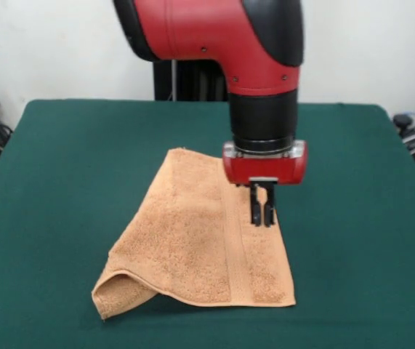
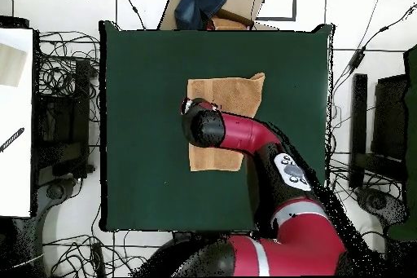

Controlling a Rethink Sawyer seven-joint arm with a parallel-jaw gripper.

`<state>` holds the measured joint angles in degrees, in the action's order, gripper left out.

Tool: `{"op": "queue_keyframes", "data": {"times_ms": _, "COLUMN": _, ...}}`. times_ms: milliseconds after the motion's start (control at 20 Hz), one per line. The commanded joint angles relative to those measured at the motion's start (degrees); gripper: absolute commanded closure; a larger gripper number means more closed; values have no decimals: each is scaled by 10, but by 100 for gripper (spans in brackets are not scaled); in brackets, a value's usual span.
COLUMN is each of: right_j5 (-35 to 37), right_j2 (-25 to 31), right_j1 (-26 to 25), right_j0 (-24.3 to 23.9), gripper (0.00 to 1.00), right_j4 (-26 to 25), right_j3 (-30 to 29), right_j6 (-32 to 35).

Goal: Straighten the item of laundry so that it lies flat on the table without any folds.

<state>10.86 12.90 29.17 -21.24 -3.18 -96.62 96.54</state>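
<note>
The peach-orange towel (image 1: pixel 200 240) lies near the middle of the dark green table (image 1: pixel 62 182). It is mostly flat, with a woven band stripe (image 1: pixel 238 251) near its right side. Its near-left corner (image 1: pixel 118 292) is curled up and folded over. My gripper (image 1: pixel 262 218) hangs straight down over the towel's right edge, its black fingers (image 1: pixel 254 209) close together, the tips at or just above the cloth. In the overhead view the towel (image 2: pixel 232 95) shows partly under the arm, on the table (image 2: pixel 138 128). The wrist (image 2: pixel 204 125) hides the fingers there.
The red arm (image 2: pixel 269 156) reaches across the table from its base side. A cardboard box with a blue cloth (image 2: pixel 208 4) sits past the far edge. Cables and dark stands (image 2: pixel 61 120) flank both sides. A white surface (image 2: pixel 15 112) stands at the left.
</note>
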Motion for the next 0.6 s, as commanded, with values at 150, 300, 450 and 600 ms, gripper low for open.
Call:
{"op": "queue_keyframes", "data": {"times_ms": 150, "right_j5": -1, "right_j2": 49, "right_j1": 18, "right_j0": -4, "gripper": 100, "right_j4": -14, "right_j3": -41, "right_j6": 62}}
{"op": "queue_keyframes", "data": {"times_ms": 300, "right_j5": 0, "right_j2": 39, "right_j1": 24, "right_j0": 7, "gripper": 100, "right_j4": -13, "right_j3": -41, "right_j6": 68}}
{"op": "queue_keyframes", "data": {"times_ms": 450, "right_j5": -28, "right_j2": 13, "right_j1": 22, "right_j0": 35, "gripper": 100, "right_j4": -19, "right_j3": -41, "right_j6": 84}}
{"op": "queue_keyframes", "data": {"times_ms": 600, "right_j5": -59, "right_j2": 12, "right_j1": 4, "right_j0": 43, "gripper": 100, "right_j4": -21, "right_j3": -48, "right_j6": 96}}
